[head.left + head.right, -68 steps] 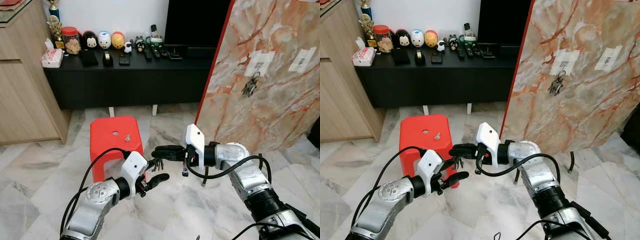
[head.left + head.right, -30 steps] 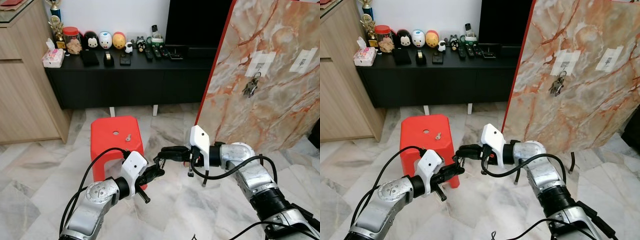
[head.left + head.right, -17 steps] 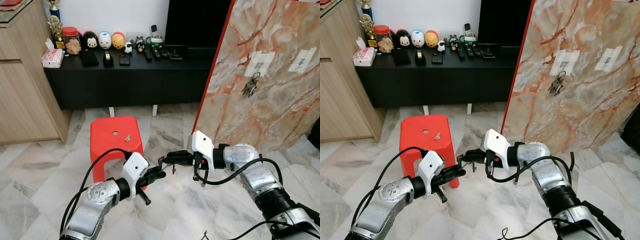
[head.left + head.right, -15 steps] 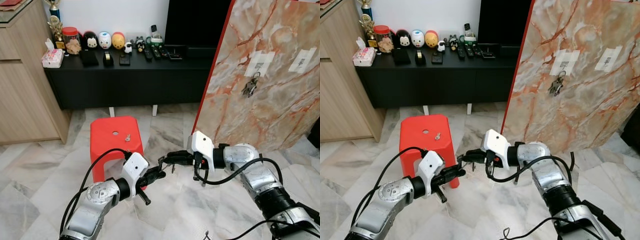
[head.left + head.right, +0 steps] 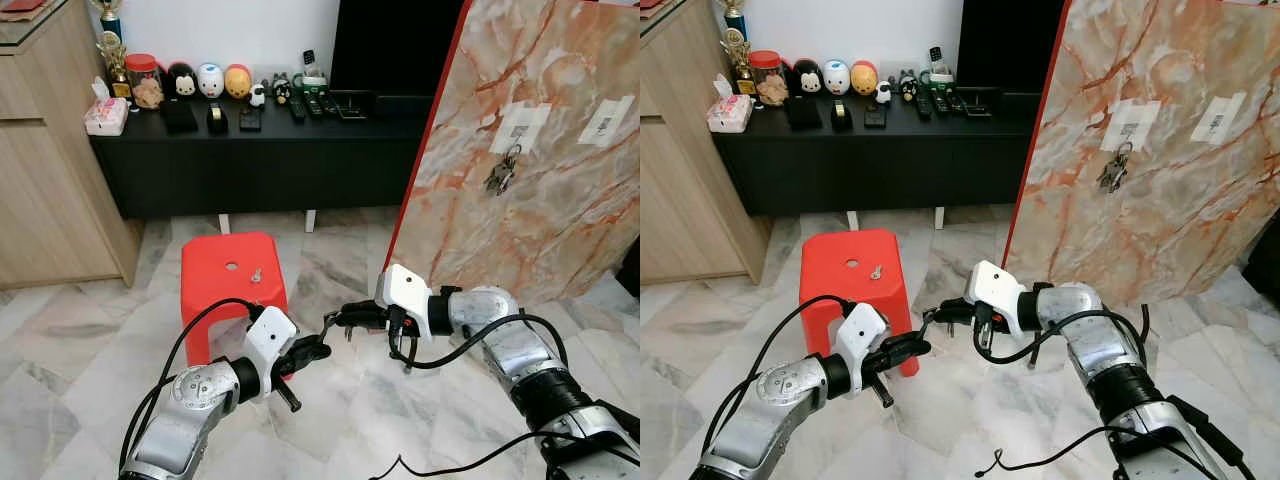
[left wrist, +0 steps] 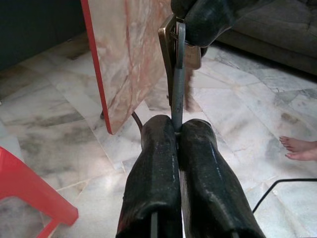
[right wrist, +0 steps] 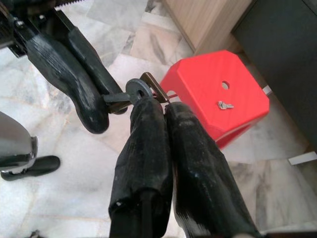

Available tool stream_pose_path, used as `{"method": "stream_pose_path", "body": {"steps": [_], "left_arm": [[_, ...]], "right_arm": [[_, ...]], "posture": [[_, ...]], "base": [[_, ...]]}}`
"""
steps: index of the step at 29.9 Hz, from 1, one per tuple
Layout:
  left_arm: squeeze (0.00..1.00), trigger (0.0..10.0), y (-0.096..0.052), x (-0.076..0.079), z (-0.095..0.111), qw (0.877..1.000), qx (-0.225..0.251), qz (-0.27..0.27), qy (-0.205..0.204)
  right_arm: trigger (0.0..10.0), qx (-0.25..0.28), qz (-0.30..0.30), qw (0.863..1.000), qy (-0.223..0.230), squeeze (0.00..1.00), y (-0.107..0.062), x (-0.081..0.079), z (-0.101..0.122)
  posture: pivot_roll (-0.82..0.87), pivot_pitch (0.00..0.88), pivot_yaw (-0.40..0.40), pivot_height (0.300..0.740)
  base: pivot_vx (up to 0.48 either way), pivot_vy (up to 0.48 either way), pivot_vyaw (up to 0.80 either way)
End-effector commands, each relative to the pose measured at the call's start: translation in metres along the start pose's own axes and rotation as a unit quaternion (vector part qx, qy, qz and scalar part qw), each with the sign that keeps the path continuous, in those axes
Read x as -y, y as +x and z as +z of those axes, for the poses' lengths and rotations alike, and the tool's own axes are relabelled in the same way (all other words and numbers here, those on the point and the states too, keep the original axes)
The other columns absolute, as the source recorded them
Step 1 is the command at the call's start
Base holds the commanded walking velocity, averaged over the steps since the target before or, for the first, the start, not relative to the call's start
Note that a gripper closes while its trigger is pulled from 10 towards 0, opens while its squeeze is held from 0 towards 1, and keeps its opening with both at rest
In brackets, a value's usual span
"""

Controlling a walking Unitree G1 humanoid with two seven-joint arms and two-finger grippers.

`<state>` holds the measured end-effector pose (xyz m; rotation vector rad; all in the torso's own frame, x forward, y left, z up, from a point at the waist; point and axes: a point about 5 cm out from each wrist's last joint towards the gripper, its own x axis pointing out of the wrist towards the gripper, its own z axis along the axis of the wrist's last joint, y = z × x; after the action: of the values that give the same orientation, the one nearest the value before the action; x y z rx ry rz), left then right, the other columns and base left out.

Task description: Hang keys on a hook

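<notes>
While both our grippers pinch the keys [image 7: 143,89] between them above the floor, left gripper [image 5: 318,349] and right gripper [image 5: 345,318] clamped together, we risk dropping them mid-handover; the hook [image 5: 607,122] stands well apart.

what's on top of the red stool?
One small silver key lies on the red stool, beside the round hole in its seat. The left end effector and its arm cover the stool's front lower corner, so nothing can be told there.
</notes>
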<state>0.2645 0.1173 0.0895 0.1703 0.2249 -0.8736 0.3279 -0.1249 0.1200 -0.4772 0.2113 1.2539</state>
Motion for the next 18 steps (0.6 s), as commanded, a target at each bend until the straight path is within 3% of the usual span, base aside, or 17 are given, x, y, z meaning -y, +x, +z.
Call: {"method": "stream_pose_path", "body": {"steps": [1, 9, 18], "left_arm": [[0.0, 0.0, -0.0051, -0.0031, -0.003, 1.0, -0.01, 0.01, 0.01], [0.0, 0.0, -0.0051, -0.0034, -0.0029, 1.0, -0.01, 0.009, 0.011], [0.0, 0.0, -0.005, -0.0033, -0.0031, 1.0, -0.01, 0.009, 0.01]], "right_arm": [[10.0, -0.035, -0.034, 0.999, 0.005, 0.0, -0.0182, 0.0103, -0.0099], [10.0, -0.062, -0.032, 0.998, -0.003, 0.0, -0.0199, 0.0096, -0.0179], [10.0, -0.055, -0.038, 0.998, 0.0, 0.0, -0.0191, 0.0115, -0.0168]], "posture": [[0.08, 0.0, -0.134, 0.74], [0.08, 0.0, -0.134, 0.74], [0.08, 0.0, -0.133, 0.74]], "base": [[0.0, 0.0, 0.0], [0.0, 0.0, 0.0], [0.0, 0.0, 0.0]]}}
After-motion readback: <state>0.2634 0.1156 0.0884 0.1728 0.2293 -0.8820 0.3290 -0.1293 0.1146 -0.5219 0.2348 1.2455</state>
